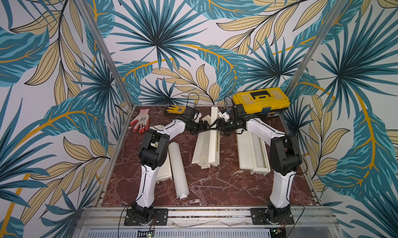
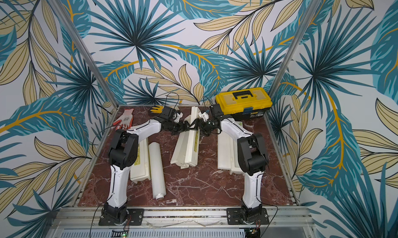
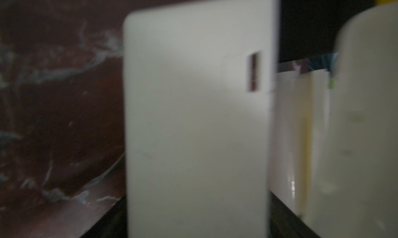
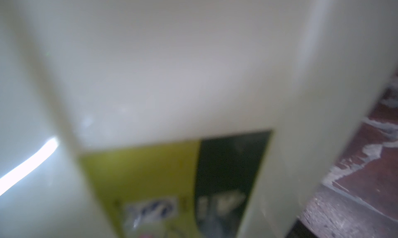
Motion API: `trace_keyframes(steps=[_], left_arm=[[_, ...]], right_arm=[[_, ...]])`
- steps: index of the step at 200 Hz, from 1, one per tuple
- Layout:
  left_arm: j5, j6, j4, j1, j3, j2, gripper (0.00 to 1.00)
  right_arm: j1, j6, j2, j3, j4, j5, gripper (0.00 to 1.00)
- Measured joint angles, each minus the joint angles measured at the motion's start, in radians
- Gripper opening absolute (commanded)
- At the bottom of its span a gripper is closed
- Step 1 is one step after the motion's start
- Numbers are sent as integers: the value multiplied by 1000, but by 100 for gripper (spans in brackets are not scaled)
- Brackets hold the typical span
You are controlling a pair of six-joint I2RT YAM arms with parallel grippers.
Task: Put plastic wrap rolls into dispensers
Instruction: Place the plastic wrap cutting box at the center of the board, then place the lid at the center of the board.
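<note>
- Left arm (image 1: 148, 183) and right arm (image 1: 280, 183) rise from the near rail (image 1: 215, 213) and reach to the far centre of the table (image 1: 215, 187).
- Near left, a loose roll (image 1: 179, 171) lies just beside the left dispenser (image 1: 164, 172), core stub toward the near edge.
- Left gripper (image 1: 205, 127) and right gripper (image 1: 219, 126) meet from either side at the far half of the open middle dispenser (image 1: 204, 149). Whether either is clamped on it cannot be told.
- Right dispenser (image 1: 245, 155) lies open, seemingly with a second roll (image 1: 257, 150) inside.
- Toolbox (image 1: 260, 101) far right; orange-white glove (image 1: 140, 120) and yellow-black glove (image 1: 174, 109) far left.
</note>
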Motion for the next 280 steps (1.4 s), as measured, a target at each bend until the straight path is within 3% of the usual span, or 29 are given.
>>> trace_keyframes(steps=[31, 126, 166, 193, 216, 252, 280], left_arm=[[-49, 28, -51, -2, 16, 1, 82], [-73, 3, -92, 28, -65, -60, 74], [-29, -56, -53, 47, -157, -110, 73], [9, -96, -18, 51, -203, -131, 73], [42, -121, 6, 50, -239, -148, 73], [85, -142, 31, 43, -277, -162, 73], [107, -150, 52, 36, -319, -183, 73]], right_arm=[[9, -8, -19, 41, -83, 53, 49], [26, -62, -2, 167, -446, 520, 54], [84, -79, 159, 259, -516, 660, 64], [113, -74, 232, 274, -539, 736, 76], [121, -67, 236, 269, -551, 782, 99], [124, -63, 216, 228, -548, 804, 99], [130, -63, 121, 158, -560, 812, 99]])
